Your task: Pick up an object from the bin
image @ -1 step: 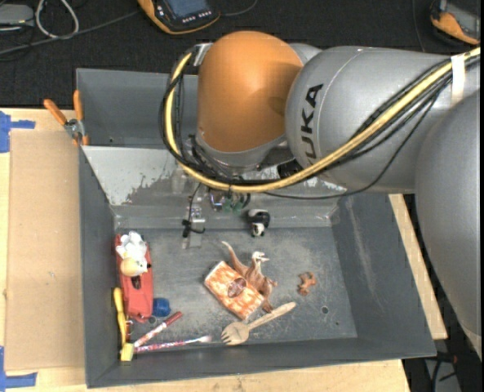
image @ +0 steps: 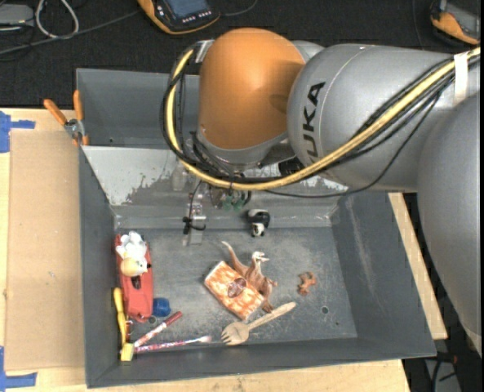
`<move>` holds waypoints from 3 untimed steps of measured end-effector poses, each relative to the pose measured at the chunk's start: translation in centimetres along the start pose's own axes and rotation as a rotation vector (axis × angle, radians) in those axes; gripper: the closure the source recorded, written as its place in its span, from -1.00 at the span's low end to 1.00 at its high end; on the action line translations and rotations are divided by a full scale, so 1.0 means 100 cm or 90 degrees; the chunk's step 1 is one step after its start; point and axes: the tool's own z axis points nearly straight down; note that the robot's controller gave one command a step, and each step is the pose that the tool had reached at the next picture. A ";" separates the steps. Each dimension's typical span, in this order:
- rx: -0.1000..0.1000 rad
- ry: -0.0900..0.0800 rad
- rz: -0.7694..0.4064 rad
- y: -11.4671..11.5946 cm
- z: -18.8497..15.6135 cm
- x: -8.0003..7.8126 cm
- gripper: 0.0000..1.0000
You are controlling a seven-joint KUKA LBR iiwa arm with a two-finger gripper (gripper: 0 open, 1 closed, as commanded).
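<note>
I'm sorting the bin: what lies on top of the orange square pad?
A brown long-necked toy animal lies across the orange square pad; the surface beneath it is covered.

The grey metal bin (image: 372, 317) is carrying small things on its floor. Along the left edge a red toy car (image: 137, 291) is lying with a white mouse figure (image: 131, 251) on it, and a yellow stick (image: 120, 317) is lying beside it. A blue cap (image: 161, 307) is lying near the front left corner. In the middle a brown toy animal (image: 256, 272) is lying on an orange patterned packet (image: 229, 288), and a wooden fork (image: 256, 323) is lying just beside them. A small brown piece (image: 307, 282) is lying more to the right.
</note>
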 end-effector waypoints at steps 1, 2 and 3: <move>-0.001 -0.001 -0.019 -0.027 0.061 0.014 -1.00; -0.002 -0.004 -0.021 -0.084 0.087 0.024 -1.00; -0.002 -0.001 0.009 -0.100 0.120 0.058 -1.00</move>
